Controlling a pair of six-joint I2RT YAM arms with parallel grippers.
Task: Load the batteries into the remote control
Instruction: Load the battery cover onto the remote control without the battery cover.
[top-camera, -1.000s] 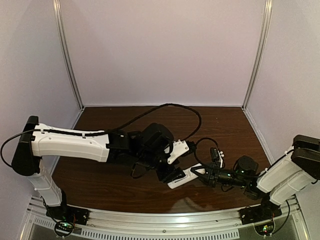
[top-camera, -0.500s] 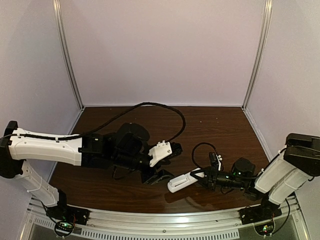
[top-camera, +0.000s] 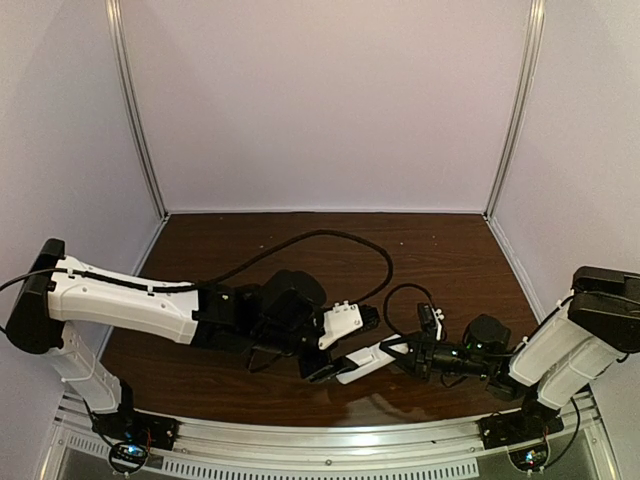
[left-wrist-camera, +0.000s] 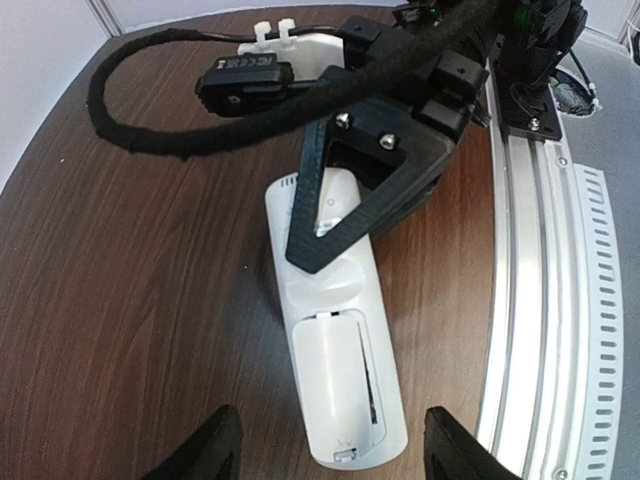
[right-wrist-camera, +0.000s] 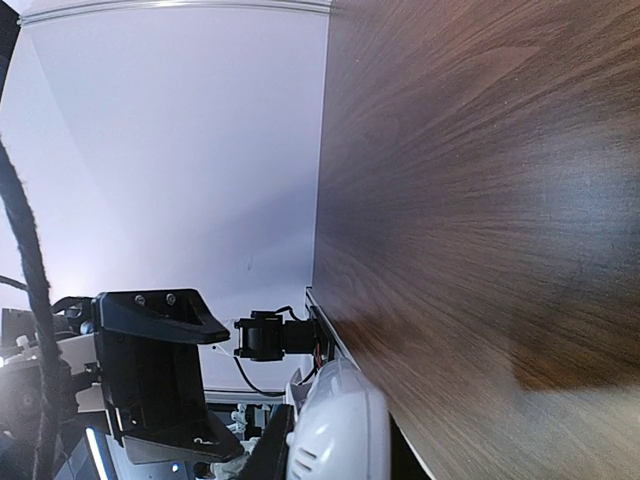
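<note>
My right end effector (top-camera: 402, 352) is clamped on the remote control (left-wrist-camera: 338, 370). One black finger (left-wrist-camera: 385, 135) lies across the white back, and the far end of the bar is buried in the grip. The remote control hangs low over the front part of the dark wood counter (top-camera: 450, 260), close to the aluminium rail (left-wrist-camera: 545, 300), and points from the right arm toward the left. It does not touch the wood. Its plain back faces up, with a recessed battery panel at the free end. My left end effector (left-wrist-camera: 332, 455) stands part open and holds nothing, its two fingertips (left-wrist-camera: 215, 455) flanking that free end. A braided black cable (left-wrist-camera: 150, 110) arcs in toward the right wrist.
</note>
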